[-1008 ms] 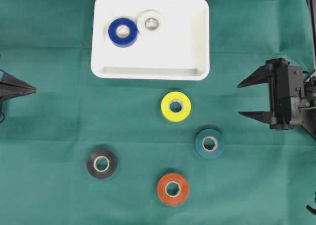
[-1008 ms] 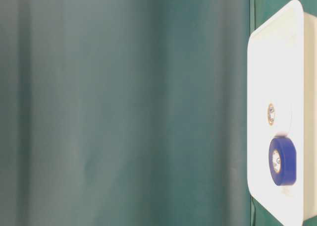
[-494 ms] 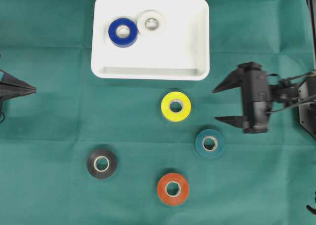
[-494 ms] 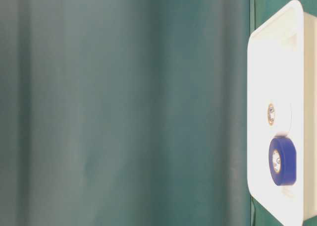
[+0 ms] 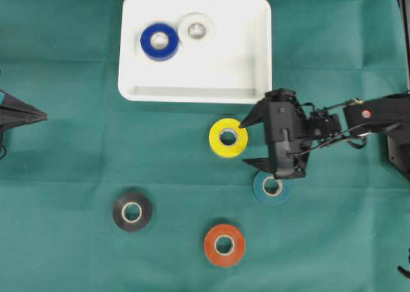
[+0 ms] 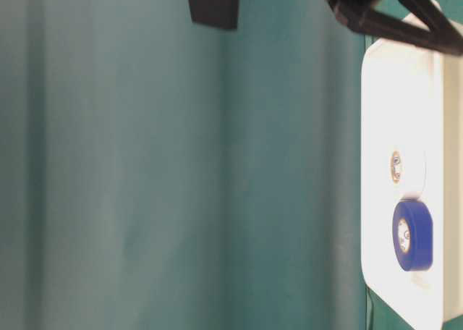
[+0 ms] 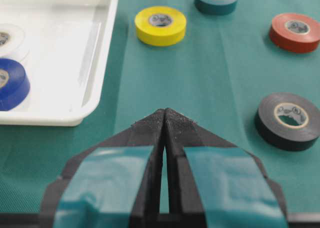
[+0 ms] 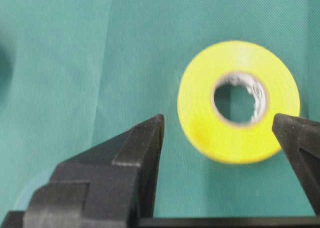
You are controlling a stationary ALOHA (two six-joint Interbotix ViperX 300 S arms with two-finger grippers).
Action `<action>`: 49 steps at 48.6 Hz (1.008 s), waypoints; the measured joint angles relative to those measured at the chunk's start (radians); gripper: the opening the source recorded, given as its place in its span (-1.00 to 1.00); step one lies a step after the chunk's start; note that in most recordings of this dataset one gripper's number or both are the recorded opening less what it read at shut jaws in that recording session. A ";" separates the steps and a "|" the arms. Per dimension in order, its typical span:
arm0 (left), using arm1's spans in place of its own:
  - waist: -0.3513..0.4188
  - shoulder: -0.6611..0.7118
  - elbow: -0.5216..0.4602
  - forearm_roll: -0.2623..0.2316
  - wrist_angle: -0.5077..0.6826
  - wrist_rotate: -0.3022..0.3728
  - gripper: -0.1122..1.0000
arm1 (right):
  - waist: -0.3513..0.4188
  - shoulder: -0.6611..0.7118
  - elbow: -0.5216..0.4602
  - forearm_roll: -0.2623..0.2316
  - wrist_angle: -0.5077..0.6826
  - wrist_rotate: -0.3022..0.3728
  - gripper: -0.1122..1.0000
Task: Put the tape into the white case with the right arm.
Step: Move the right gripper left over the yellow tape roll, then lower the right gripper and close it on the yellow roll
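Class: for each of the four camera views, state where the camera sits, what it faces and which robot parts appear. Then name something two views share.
Overhead: above, facing down on white case, six rolls, both grippers.
Table-level: low, turned sideways, facing the case edge; black arm parts at top.
Left wrist: behind shut left gripper, facing the rolls.
Right wrist: behind open right gripper, above yellow tape.
Shared: blue tape appears in overhead and table-level views.
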 measured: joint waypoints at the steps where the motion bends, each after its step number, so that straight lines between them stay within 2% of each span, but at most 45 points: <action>1: 0.002 -0.002 0.000 0.000 0.000 0.000 -0.79 | 0.002 0.008 -0.006 0.002 0.000 0.000 0.55; 12: 0.000 0.000 0.000 0.000 0.000 0.000 -0.79 | 0.011 0.054 -0.054 0.000 0.000 0.000 0.55; 49: 0.000 0.000 0.000 0.000 0.000 0.000 -0.79 | 0.025 0.140 -0.084 0.000 0.002 0.006 0.55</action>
